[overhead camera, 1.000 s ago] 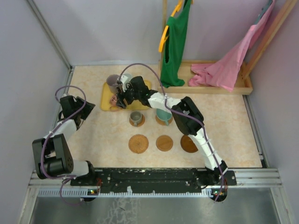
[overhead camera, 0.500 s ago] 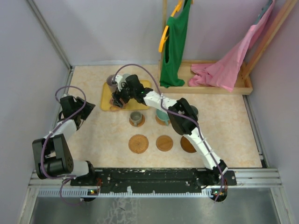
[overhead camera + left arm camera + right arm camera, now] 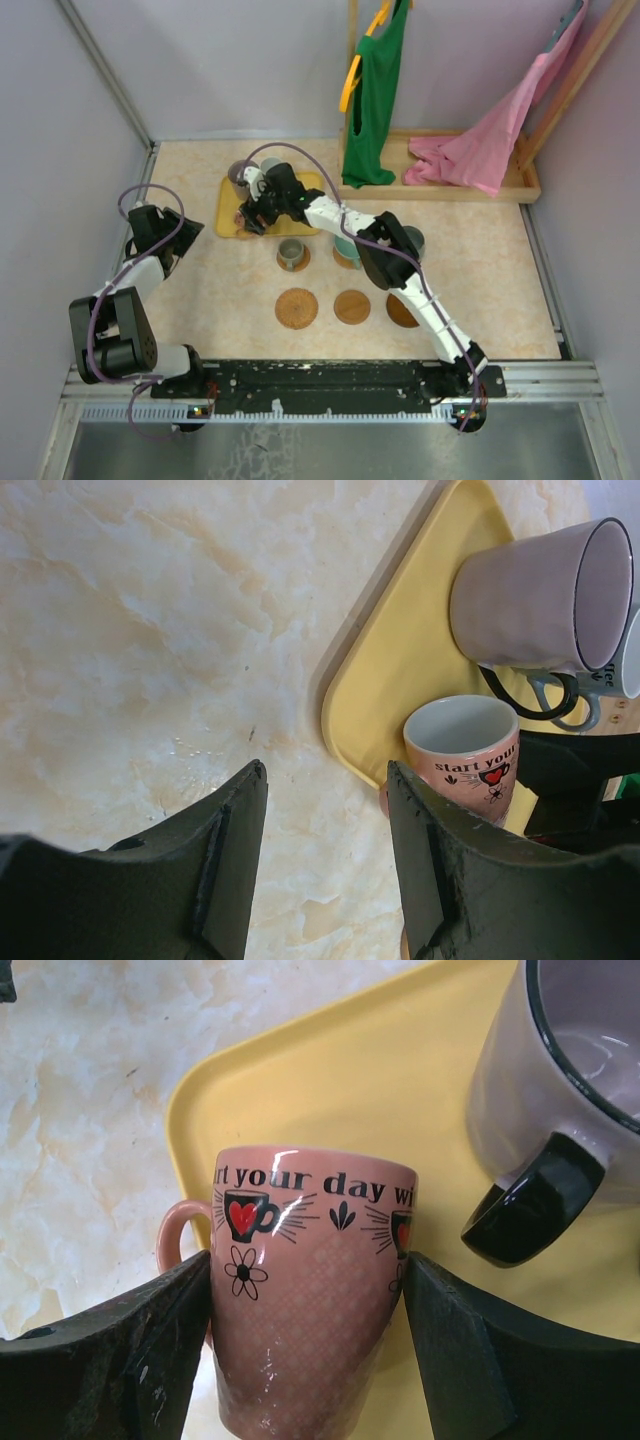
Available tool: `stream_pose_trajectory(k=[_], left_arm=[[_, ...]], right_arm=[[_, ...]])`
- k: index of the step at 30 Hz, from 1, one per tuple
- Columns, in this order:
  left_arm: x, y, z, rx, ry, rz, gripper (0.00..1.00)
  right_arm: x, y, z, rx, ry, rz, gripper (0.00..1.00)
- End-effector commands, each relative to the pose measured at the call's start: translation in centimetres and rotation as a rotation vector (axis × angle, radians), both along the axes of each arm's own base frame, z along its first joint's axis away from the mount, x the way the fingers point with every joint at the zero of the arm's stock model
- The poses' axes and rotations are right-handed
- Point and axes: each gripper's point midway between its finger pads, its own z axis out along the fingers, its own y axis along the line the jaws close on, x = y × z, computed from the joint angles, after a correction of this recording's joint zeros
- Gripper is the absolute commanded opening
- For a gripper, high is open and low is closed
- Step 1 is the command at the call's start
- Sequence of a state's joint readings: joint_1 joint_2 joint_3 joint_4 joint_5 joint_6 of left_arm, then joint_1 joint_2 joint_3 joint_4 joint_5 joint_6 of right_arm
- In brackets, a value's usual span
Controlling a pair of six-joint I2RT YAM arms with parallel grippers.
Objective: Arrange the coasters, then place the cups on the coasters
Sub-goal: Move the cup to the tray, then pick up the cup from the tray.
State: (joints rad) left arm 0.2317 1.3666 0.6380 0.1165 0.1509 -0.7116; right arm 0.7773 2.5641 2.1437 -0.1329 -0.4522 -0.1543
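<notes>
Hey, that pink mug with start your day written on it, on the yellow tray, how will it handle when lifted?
The glossy pink ceramic mug is likely rigid but slick, given its shiny glaze. It narrows toward its base, so the right end effector flanking it may slide. Tall on the yellow rectangular tray, it could tip if nudged.

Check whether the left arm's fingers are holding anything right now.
No, the left fingers stand apart, with only marbled tabletop showing in the gap between them.
</notes>
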Motion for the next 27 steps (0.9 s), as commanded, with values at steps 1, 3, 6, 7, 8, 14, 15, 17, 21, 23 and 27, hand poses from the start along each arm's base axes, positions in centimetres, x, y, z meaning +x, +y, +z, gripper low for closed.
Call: stream_pose_trajectory(k=[1, 3, 6, 7, 8, 14, 15, 17, 21, 23, 27], left_arm=[[0.4, 0.2, 1.0, -0.002, -0.042, 0.0, 0.57], [0.4, 0.1, 1.0, -0.003, -0.043, 0.0, 0.57], [0.5, 0.1, 1.0, -0.002, -0.042, -0.002, 0.57], [0.5, 0.1, 1.0, -0.001, -0.042, -0.001, 0.57], [0.4, 0.2, 1.0, -0.001, -0.042, 0.0, 0.57], [0.5, 0.1, 0.9, -0.005, -0.04, 0.0, 0.57], [0.4, 0.1, 0.9, -0.004, -0.039, -0.001, 0.57], [0.5, 0.1, 0.9, -0.005, -0.04, -0.001, 0.57], [0.5, 0.1, 0.9, -0.007, -0.04, -0.002, 0.57], [0.5, 0.0, 0.9, -0.008, -0.042, -0.004, 0.57], [0.5, 0.0, 1.1, -0.008, -0.045, -0.008, 0.57]], right_arm=[[0.4, 1.9, 2.5, 0.05, -0.071, 0.024, 0.73], [0.3, 2.0, 2.2, 0.049, -0.066, 0.027, 0.7], [0.3, 2.0, 2.1, 0.045, -0.063, 0.03, 0.49], [0.3, 2.0, 2.0, 0.044, -0.063, 0.029, 0.48], [0.2, 2.0, 2.0, 0.043, -0.063, 0.029, 0.48], [0.1, 1.8, 1.6, 0.034, -0.056, 0.026, 0.15], [0.1, 1.7, 1.8, 0.038, -0.056, 0.02, 0.0], [0.1, 1.6, 2.0, 0.048, -0.057, 0.013, 0.0], [-0.4, 1.5, 3.2, 0.092, -0.056, 0.005, 0.0], [-0.6, 1.3, 4.4, 0.134, -0.065, -0.004, 0.0], [-0.9, 1.1, 7.4, 0.238, -0.093, -0.022, 0.0]])
